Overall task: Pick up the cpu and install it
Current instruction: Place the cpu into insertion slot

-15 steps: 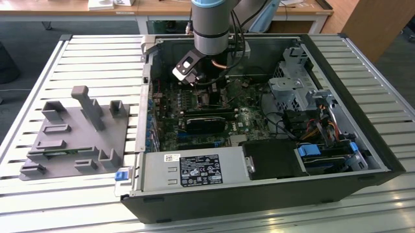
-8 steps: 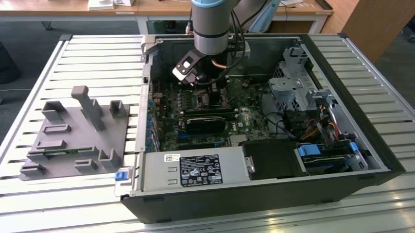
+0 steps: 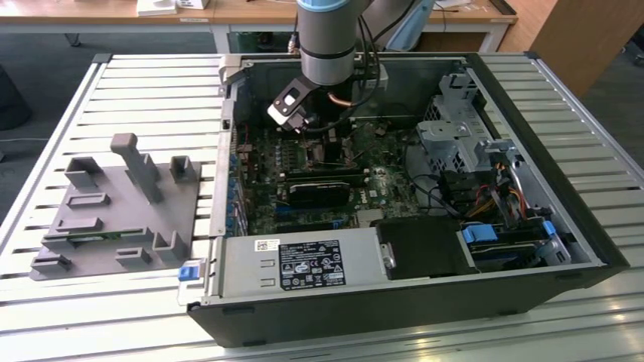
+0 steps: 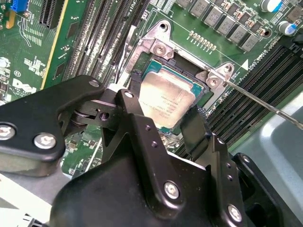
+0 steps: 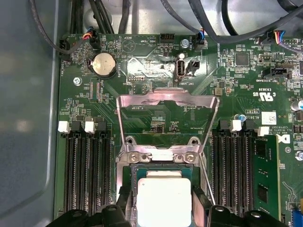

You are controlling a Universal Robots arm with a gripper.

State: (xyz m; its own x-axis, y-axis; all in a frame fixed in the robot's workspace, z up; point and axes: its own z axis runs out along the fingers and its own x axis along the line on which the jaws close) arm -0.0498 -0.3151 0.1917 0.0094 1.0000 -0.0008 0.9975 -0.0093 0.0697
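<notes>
The cpu [image 4: 166, 97] [image 5: 163, 196], a flat square chip with a silvery top and pale green rim, lies level inside the motherboard socket [image 4: 161, 45]. My gripper [image 4: 163, 100] [image 5: 163, 202] stands straight over it, one black finger [image 4: 134, 87] beside one edge and the other finger [image 4: 193, 126] beside the opposite edge. The jaws look open around the chip. In the exterior view the gripper [image 3: 322, 147] reaches down into the open computer case [image 3: 563, 219], over the upper part of the board.
The socket's metal load plate [image 5: 168, 123] stands hinged open, and its thin lever rod [image 4: 265, 105] sticks out sideways. Memory slots [image 5: 85, 175] flank the socket. A power supply [image 3: 302, 264] and drive cage [image 3: 453, 136] sit inside the case. A grey tray [image 3: 111, 219] lies at the exterior view's left.
</notes>
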